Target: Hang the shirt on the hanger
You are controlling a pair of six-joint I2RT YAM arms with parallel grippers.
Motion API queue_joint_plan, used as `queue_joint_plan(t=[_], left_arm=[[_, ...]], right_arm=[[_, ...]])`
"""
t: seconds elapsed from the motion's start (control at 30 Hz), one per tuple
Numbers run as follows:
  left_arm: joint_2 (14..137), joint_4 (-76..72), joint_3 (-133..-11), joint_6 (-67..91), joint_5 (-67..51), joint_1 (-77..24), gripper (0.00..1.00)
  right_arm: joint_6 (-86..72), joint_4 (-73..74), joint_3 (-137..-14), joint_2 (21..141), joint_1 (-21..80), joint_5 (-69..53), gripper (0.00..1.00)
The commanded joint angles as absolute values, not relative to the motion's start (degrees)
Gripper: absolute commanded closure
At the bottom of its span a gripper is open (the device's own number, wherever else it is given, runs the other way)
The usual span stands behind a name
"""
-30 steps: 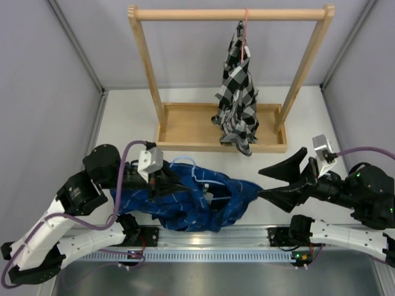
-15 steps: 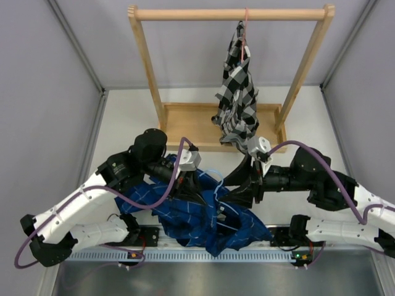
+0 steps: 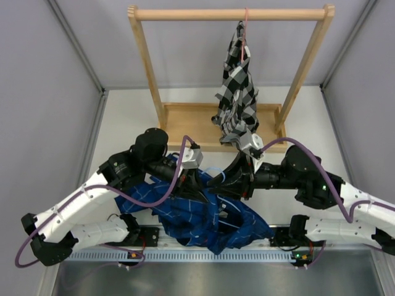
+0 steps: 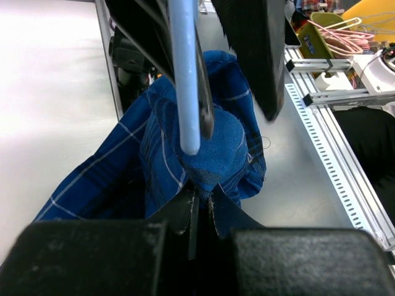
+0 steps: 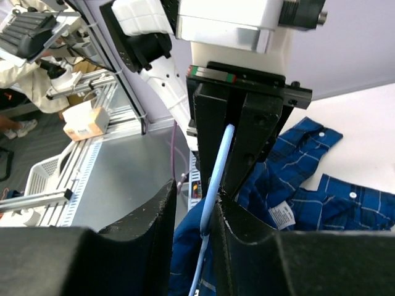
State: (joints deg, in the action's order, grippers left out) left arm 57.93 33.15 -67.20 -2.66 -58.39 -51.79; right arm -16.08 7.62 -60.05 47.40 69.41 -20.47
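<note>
My left claw (image 4: 200, 213) is shut on the shirt; right claw (image 5: 194, 228) half-open around the hanger's wire; shirt (image 3: 185, 213) bunched on the desk (image 3: 123, 123) below; rack (image 3: 148, 68) with checked shirt (image 3: 237, 92) just behind; arms (image 3: 99, 191) hide most of the hanger from above.

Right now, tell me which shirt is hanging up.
The black-and-white checked shirt, hanging from the wooden rack; the blue plaid shirt is bunched low over the table.
</note>
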Motion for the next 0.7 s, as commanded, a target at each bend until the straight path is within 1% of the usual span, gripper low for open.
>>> queue_joint_plan(t=[0.0, 0.03, 0.07, 0.1, 0.13, 0.17, 0.2, 0.23, 0.27, 0.3, 0.33, 0.43, 0.47, 0.53, 0.57, 0.67], left_arm=[[55.9, 28.83, -69.26, -1.67, -56.96, -51.94, 1.0], [55.64, 28.92, -69.26, -1.76, -56.69, -51.94, 1.0], [55.46, 28.92, -69.43, -1.84, -56.52, -51.94, 1.0], [55.28, 28.83, -69.61, -1.85, -55.82, -51.94, 1.0], [55.02, 28.92, -69.7, -1.76, -55.03, -51.94, 1.0], [54.76, 28.92, -70.13, -1.58, -53.71, -51.94, 0.99], [54.49, 28.92, -70.4, -1.23, -52.31, -51.94, 0.87], [53.71, 28.83, -70.66, -0.45, -47.86, -51.94, 0.68], [53.09, 29.0, -70.93, -0.27, -45.03, -51.94, 0.1], [52.13, 29.26, -71.45, -0.26, -42.13, -51.94, 0.02], [50.99, 29.53, -71.63, -0.18, -35.4, -51.94, 0.02], [44.93, 29.18, -71.19, -0.26, -24.82, -51.94, 0.02], [41.87, 28.66, -70.76, -0.26, -17.65, -51.94, 0.02], [38.78, 27.16, -68.39, 3.24, -9.97, -51.94, 0.02], [35.54, 26.64, -67.07, 3.95, -2.71, -51.94, 0.02], [30.95, 26.45, -61.28, 7.02, 4.89, -51.86, 0.02]], right_arm=[[-15.91, 3.25, -60.47, 47.64, 70.93, -19.34, 0.75], [-15.82, 3.25, -60.56, 47.81, 70.93, -19.25, 0.76], [-15.82, 3.25, -60.56, 47.81, 71.1, -19.42, 0.8], [-15.56, 3.25, -60.64, 47.99, 71.1, -19.34, 0.93], [-15.12, 3.08, -60.73, 48.08, 71.19, -18.81, 1.0], [-14.94, 3.08, -60.65, 47.9, 71.28, -18.2, 1.0], [-14.68, 2.82, -60.56, 47.81, 71.28, -17.5, 1.0], [-14.24, 2.73, -60.3, 47.2, 71.28, -15.14, 1.0], [-13.89, 2.9, -60.47, 46.76, 71.28, -13.73, 1.0], [-13.45, 3.42, -60.64, 45.89, 71.28, -12.41, 1.0], [-12.66, 4.91, -61.25, 45.44, 71.28, -9.09, 1.0], [-10.99, 7.64, -62.49, 43.52, 71.28, -3.45, 1.0], [-10.73, 8.69, -62.66, 43.16, 71.28, -2.38, 1.0], [-9.76, 9.49, -63.1, 42.19, 71.28, -1.06, 1.0], [-9.41, 10.45, -63.37, 42.01, 71.28, -0.97, 1.0], [-8.44, 12.56, -65.47, 41.13, 71.28, 0.0, 1.0]])
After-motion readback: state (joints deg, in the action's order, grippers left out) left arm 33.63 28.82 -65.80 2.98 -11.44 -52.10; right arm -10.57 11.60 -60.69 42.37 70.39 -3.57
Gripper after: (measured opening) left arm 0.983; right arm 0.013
